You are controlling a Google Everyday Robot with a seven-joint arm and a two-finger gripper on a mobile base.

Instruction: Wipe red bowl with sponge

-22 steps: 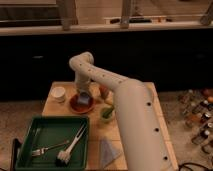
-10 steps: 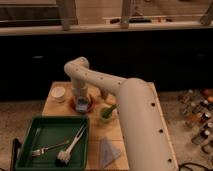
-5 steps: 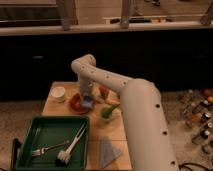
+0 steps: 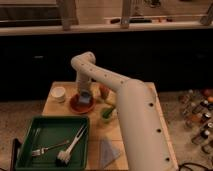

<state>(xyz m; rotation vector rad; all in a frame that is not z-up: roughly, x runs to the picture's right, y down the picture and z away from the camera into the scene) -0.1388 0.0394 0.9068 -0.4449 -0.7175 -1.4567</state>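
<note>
The red bowl [image 4: 76, 105] is a shallow red-orange dish on the wooden table, right of the small white cup [image 4: 59, 94]. The blue-grey sponge [image 4: 85, 98] lies on the bowl's right half, directly under my gripper [image 4: 84, 93], which reaches straight down onto it from the white arm. The sponge touches the bowl's inner surface. The arm hides the bowl's far right rim.
A green tray [image 4: 27, 145] at the front left holds a fork and a brush. A flat grey-blue triangular cloth [image 4: 107, 151] lies at the front. A green item [image 4: 107, 114] and an orange-brown item [image 4: 104, 91] sit right of the bowl. Bottles stand at the far right.
The arm's wrist has swung left and then back right over the red bowl, with the sponge moving across the bowl's surface under the gripper.
</note>
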